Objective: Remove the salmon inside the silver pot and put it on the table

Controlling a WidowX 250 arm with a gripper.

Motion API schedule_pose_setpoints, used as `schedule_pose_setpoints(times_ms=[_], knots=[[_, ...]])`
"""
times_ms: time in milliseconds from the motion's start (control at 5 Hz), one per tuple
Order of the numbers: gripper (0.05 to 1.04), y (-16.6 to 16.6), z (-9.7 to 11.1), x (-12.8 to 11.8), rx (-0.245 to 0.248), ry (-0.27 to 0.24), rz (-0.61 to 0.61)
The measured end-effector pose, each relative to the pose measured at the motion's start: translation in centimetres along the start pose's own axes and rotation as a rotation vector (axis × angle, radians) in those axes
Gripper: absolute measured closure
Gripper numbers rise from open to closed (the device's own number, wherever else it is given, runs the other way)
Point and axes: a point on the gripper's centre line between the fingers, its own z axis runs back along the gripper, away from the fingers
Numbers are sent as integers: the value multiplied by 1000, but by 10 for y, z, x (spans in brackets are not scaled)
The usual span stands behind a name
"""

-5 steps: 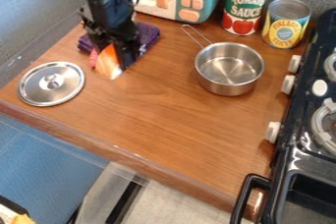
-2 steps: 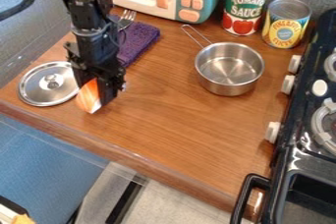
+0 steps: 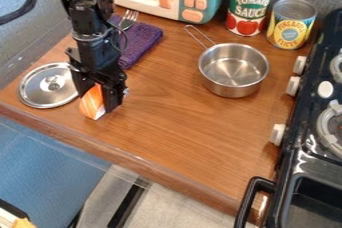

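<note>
One salmon piece (image 3: 91,104), left of frame centre, clamped between the fingers of the end effector (image 3: 99,100). Position: over the counter (image 3: 177,129), just beside the lid (image 3: 49,85); well apart from the silver pot (image 3: 234,67), upper right. Contact with the counter: cannot tell. Step judged: set-down, removal done. Next: lower if any gap remains, part the fingers, withdraw upward, avoiding the lid.
</note>
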Motion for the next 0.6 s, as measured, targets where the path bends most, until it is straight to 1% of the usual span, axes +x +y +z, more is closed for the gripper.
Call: schedule_pose_setpoints(times_ms=[200, 400, 600], knots=[[73, 2, 24, -1, -2, -57, -16], [78, 2, 35, -6, -19, -63, -34], [83, 1, 48, -9, -13, -78, -49]])
